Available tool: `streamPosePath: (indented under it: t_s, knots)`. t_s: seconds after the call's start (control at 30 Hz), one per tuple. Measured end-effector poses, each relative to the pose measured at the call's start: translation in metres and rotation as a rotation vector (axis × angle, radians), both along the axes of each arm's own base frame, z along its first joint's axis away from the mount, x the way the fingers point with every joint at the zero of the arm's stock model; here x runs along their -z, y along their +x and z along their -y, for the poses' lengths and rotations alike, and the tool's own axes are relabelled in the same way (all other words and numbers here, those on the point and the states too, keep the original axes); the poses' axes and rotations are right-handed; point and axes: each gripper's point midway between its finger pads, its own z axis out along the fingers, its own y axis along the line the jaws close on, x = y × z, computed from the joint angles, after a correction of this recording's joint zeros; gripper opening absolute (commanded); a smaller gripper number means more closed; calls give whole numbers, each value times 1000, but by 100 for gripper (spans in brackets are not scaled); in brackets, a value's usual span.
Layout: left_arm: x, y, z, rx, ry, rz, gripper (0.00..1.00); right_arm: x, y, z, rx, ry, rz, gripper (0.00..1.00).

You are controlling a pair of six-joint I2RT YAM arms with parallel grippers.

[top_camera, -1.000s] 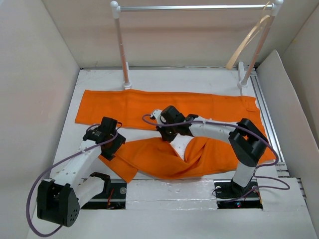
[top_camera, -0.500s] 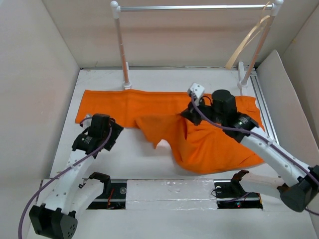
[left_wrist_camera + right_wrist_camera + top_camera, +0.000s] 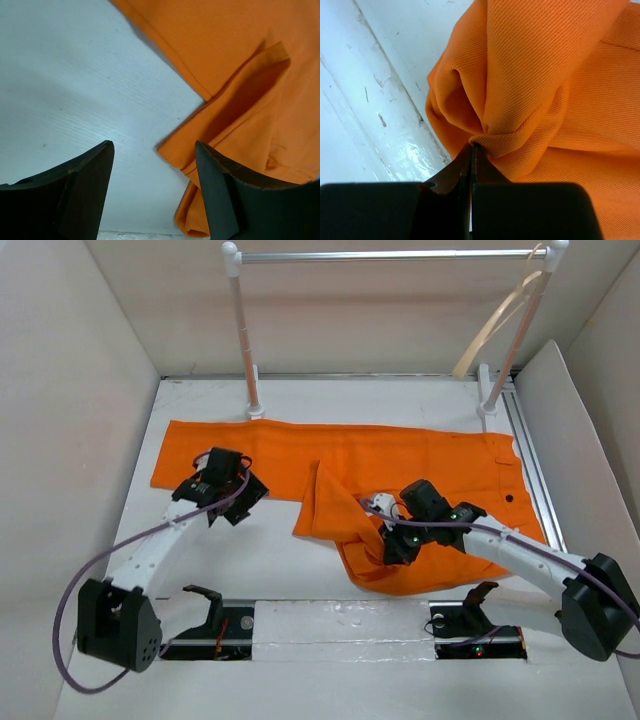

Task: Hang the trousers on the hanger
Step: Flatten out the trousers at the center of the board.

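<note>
Surface: white table (image 3: 200, 560), finely ribbed and lightly scuffed in the left wrist view. Plain beige panels (image 3: 70, 390) box it in on the left, back and right. A metal rail (image 3: 532, 475) runs along the table's right edge. At the near edge a raised white strip (image 3: 340, 622), glossy and chipped in the right wrist view, lies between your two arm bases.

Rack (image 3: 390, 255) at the far edge: two pinkish-copper posts with a silver bar across. The hanger (image 3: 497, 322) hangs at the bar's right end, slanting down beside the right post. From the top view you can't quite tell whether its hook sits on the bar or on the post cap.

The trousers (image 3: 430, 455) lie on the table. The far leg is flat, spread left to right; the near leg is bunched and folded at centre-right. Dark button (image 3: 510, 498) at the right end.

Your right gripper (image 3: 392, 548): fingers pressed together on a pinch of the bunched orange cloth, low, near the front strip.

Your left gripper (image 3: 152, 150): fingers spread with nothing between them, over bare table at the cloth's edge.
</note>
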Motion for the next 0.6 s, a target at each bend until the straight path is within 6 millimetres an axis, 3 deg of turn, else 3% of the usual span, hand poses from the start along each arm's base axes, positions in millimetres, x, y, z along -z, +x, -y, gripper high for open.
streamPosePath:
  t_s: [0.1,0.2,0.3,0.4,0.53,0.6]
  knots:
    - [-16,28,23,114,37,27,61,-1,-2,-2,-13,4,3,0]
    - [-47,68,68,252,82,117,60,-2,0,-3,-4,7,11,0]
    - [-56,102,113,364,105,179,59,-5,1,-4,11,14,20,0]
    - [-30,115,135,448,133,155,59,-9,4,-6,22,31,32,0]
    - [12,116,137,514,175,67,59,-13,7,-9,35,50,41,0]
    - [24,120,138,535,196,36,59,-13,7,-10,39,53,41,0]
